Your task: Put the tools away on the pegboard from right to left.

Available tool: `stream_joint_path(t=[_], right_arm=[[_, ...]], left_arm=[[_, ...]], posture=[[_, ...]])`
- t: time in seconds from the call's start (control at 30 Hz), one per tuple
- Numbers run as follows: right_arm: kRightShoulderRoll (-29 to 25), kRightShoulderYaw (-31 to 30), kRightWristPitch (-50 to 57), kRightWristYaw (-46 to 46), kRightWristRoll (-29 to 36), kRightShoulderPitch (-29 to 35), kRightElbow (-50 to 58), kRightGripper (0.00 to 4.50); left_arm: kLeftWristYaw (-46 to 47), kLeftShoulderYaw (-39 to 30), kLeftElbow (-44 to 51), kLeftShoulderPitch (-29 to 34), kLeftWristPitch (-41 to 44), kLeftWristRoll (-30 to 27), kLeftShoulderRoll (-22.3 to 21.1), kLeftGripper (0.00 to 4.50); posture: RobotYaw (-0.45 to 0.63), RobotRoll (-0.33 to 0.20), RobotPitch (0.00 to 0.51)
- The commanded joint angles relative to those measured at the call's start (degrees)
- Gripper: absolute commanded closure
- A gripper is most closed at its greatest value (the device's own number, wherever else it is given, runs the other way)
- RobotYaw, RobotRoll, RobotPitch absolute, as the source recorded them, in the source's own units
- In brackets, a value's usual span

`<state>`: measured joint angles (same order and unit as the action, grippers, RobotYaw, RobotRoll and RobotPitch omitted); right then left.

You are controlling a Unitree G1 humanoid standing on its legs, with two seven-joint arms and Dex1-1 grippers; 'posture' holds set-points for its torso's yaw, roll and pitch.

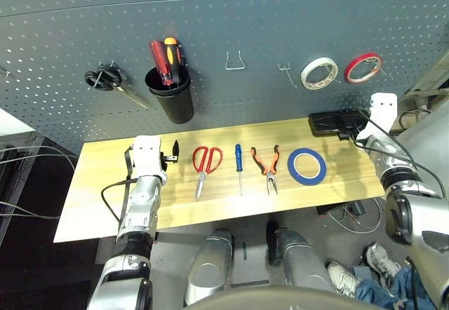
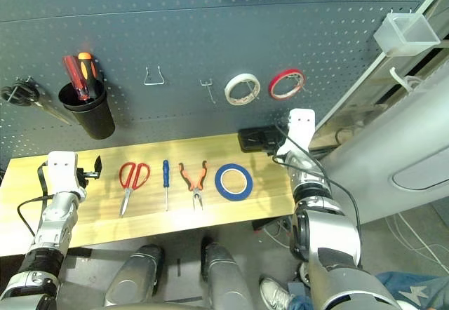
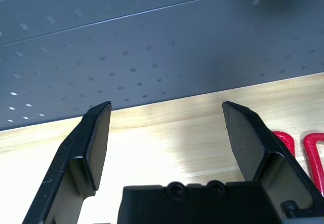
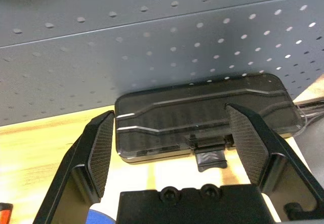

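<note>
The left gripper point(image 1: 174, 151) hovers spread and empty above the table point(image 1: 91, 205). To its right lie the red-handled scissors point(image 1: 205, 166), blue-handled screwdriver point(image 1: 238, 167), needle-nose pliers point(image 1: 266, 167) and blue tape roll point(image 1: 307, 166), in a row below the pegboard point(image 1: 231, 15), probably awaiting pickup. Beyond them the right gripper point(image 4: 172, 148), spread too, faces a black case point(image 4: 202, 115). No writing is legible

- Scissors point(image 1: 205, 164), screwdriver point(image 1: 238, 167), pliers point(image 1: 266, 167) and tape roll point(image 1: 306, 165) are lying in a row between the grippers.
- Left gripper point(image 3: 167, 133) fingers are spreading toward the pegboard point(image 1: 224, 36).
- A case point(image 4: 202, 115) is sitting just beyond the right gripper point(image 4: 172, 143) fingertips.
</note>
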<state>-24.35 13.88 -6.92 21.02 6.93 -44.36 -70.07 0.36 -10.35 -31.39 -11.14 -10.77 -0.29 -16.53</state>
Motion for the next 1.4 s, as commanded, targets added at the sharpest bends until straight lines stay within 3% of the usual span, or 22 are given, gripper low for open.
stream_joint_path(t=[0.03, 0.13, 0.33, 0.57, 0.77, 1.0, 1.4], right_arm=[[0.51, -0.32, -0.37, 1.19, -0.40, -0.90, -1.05, 0.00], [0.38, -0.76, -0.98, 2.14, -0.92, -1.30, -0.81, 0.00], [-0.76, -0.51, 4.45, 5.15, 0.26, -0.28, 1.69, 0.00], [0.04, -3.54, 18.04, 10.46, 0.07, 5.64, 11.41, 0.00], [0.92, -7.85, 30.43, 10.38, -1.36, 12.88, 24.14, 0.00], [1.12, -11.12, 38.51, 8.35, -2.76, 16.32, 30.00, 0.00], [2.77, -15.67, 37.42, 7.11, -7.16, 9.53, 16.85, 0.00]], left_arm=[[0.32, -0.14, 0.16, 1.02, 1.24, 0.32, -0.07, 0.03], [-0.49, 0.62, 0.81, 1.14, 1.16, 0.34, 0.15, 0.03], [-10.85, 7.14, 10.81, 1.63, 3.22, 0.45, -0.37, 0.03], [-20.32, 15.11, 20.01, 0.85, 6.49, 1.81, -1.27, 0.03], [-30.55, 21.47, 20.42, -2.52, 9.95, 0.62, -1.42, 0.03], [-37.29, 27.35, 17.65, -4.67, 7.62, 3.05, -1.56, 0.03], [-38.34, 31.82, 8.99, -8.18, 7.39, 7.42, 1.08, 0.03]], posture=[[0.17, 0.000, 0.191], [0.17, 0.000, 0.192], [0.16, 0.000, 0.207], [0.13, 0.000, 0.226], [0.07, 0.000, 0.221], [0.08, 0.000, 0.223], [0.13, 0.000, 0.222]])
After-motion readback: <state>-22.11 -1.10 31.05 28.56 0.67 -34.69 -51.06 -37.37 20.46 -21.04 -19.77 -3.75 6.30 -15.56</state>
